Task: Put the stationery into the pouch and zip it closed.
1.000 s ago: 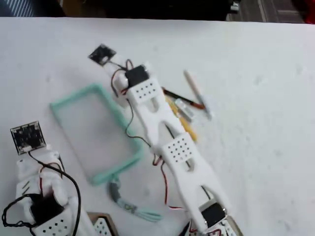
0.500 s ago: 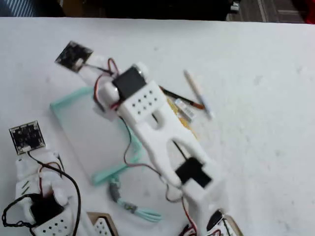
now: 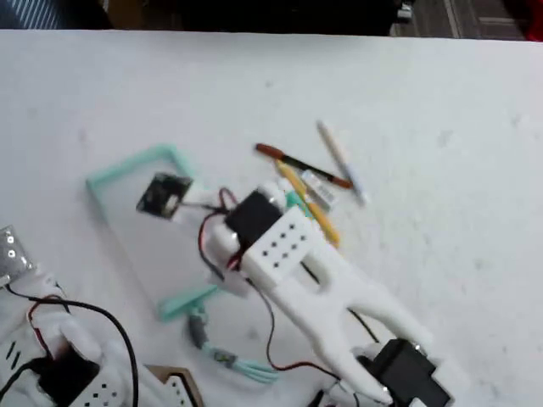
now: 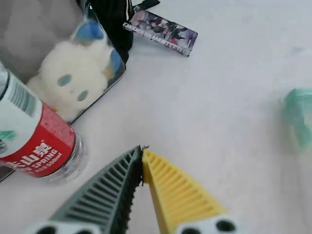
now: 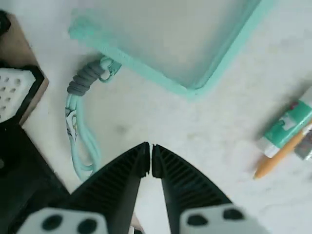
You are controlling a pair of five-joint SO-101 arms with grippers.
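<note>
Overhanging the pouch, the right arm ends in a closed, empty hand beside the lanyard.

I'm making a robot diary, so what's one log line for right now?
stationery: on table, outside pouch | left gripper: shut, empty | right gripper: shut, empty, near pouch corner

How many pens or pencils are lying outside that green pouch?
3, all beside the right arm: a dark pen, a pale pen and a yellow pencil. The arm may hide more.
</note>
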